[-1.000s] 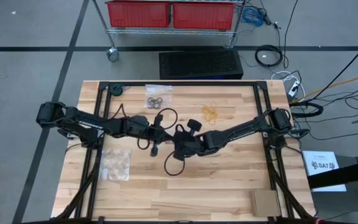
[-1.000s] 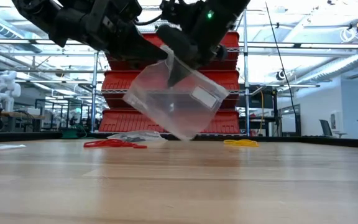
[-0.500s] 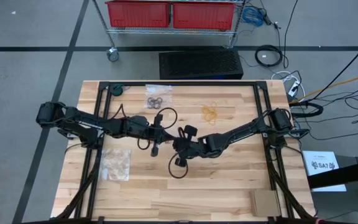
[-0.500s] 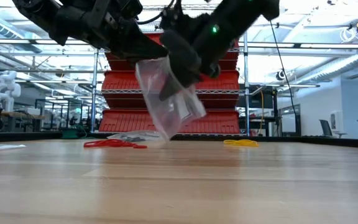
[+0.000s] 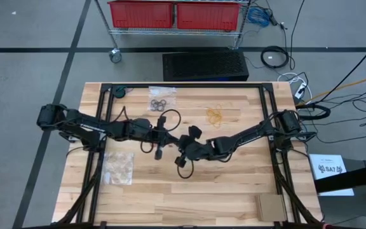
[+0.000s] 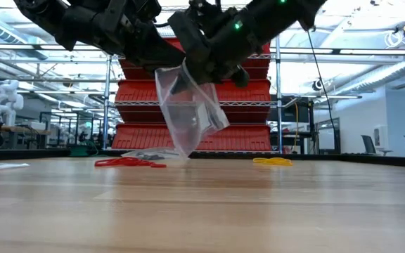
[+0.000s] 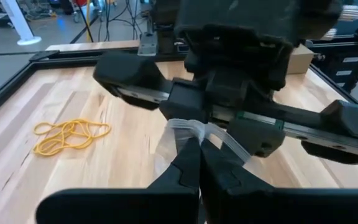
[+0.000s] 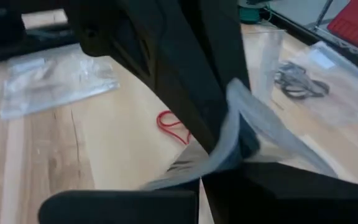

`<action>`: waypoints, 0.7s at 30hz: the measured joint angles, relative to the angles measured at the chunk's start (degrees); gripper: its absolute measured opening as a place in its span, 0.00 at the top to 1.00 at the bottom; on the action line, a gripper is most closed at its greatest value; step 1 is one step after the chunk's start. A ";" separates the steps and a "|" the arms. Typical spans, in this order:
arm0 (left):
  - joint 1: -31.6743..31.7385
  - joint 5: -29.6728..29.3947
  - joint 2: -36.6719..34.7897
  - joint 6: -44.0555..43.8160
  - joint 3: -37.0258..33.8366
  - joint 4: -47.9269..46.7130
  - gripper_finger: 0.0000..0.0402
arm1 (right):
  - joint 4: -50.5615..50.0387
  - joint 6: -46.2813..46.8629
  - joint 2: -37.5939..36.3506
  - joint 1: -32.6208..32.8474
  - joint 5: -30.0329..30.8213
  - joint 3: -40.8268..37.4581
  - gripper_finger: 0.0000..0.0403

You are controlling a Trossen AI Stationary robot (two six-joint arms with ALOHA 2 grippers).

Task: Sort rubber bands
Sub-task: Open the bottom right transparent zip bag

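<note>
While tools (image 6: 178,62) pinch bag (image 6: 188,116) (aloft).

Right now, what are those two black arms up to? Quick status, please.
Left gripper and right gripper both shut on one clear plastic bag, held above the wooden table. Red, yellow and black rubber bands lie unsorted. Nothing blocking.

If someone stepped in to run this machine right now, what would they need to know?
Left pincer: shut on the clear bag, above the middle of the table.
Right pincer: shut on the same bag, facing the left one.
Rubber bands: yellow pile loose on the far right; red ones loose under the arms; black ones on a flat bag at the far edge.
Another bag lies near the left arm.
Done: the bag is lifted, with nothing seen inside it.
Left: bagging the red and yellow bands.
</note>
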 joint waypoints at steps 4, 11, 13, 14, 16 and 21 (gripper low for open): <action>-0.13 -0.17 0.02 0.00 0.00 0.39 1.00 | 4.85 2.42 0.02 -0.62 -0.64 -3.38 0.99; -0.13 -0.17 0.02 0.07 0.00 1.29 1.00 | 8.07 3.26 0.02 -2.50 -6.00 -3.78 0.78; -0.13 -0.17 0.02 0.05 0.00 1.35 1.00 | 9.47 3.32 0.02 -2.59 -6.00 -3.78 0.69; -0.13 -0.17 0.02 0.04 0.00 1.42 1.00 | 10.21 3.30 0.02 -2.65 -6.00 -3.78 0.64; -0.13 -0.17 0.02 0.04 0.00 1.36 1.00 | 10.89 3.27 0.02 -2.80 -5.85 -3.78 0.56; -0.13 -0.22 0.02 0.02 0.00 0.85 1.00 | 6.80 2.88 -1.21 -2.87 -4.09 -3.78 0.43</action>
